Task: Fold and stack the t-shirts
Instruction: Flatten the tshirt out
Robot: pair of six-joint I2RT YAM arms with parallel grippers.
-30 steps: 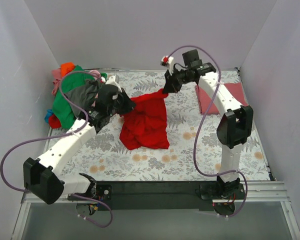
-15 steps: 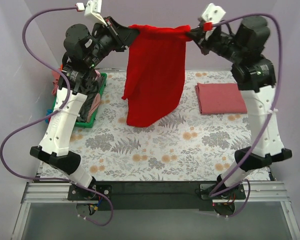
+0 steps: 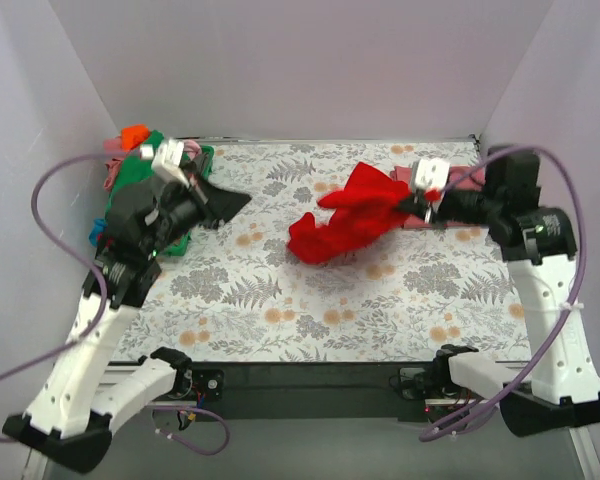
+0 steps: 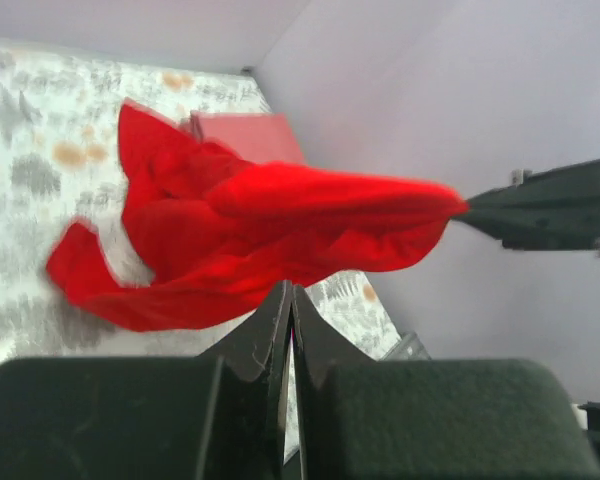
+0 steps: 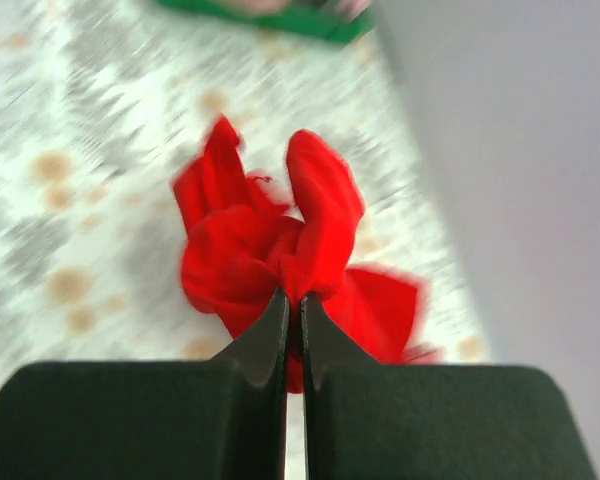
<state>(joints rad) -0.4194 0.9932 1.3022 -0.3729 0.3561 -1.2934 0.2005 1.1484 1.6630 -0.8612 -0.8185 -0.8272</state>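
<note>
A large bright red t-shirt (image 3: pixel 342 225) hangs bunched and blurred over the right middle of the table. My right gripper (image 3: pixel 418 205) is shut on one end of it, and in the right wrist view the cloth (image 5: pixel 270 235) bulges out past the pinched jaws (image 5: pixel 292 298). My left gripper (image 3: pixel 244 198) is shut with nothing in it, well left of the shirt. From the left wrist, its tips (image 4: pixel 288 292) point at the red t-shirt (image 4: pixel 260 235). A folded rose-red t-shirt (image 3: pixel 404 178) lies at the back right, partly hidden behind my right gripper and arm.
A heap of t-shirts, green (image 3: pixel 132 172), orange (image 3: pixel 133 133) and others, lies in a green bin (image 3: pixel 202 158) at the back left, partly behind my left arm. The floral table cloth (image 3: pixel 310 310) covers the table. Walls close in on three sides.
Both grippers held the red t-shirt spread out high up. The left gripper has let go and drawn back left. Both arms have dropped, and the shirt now swings bunched from the right gripper.
</note>
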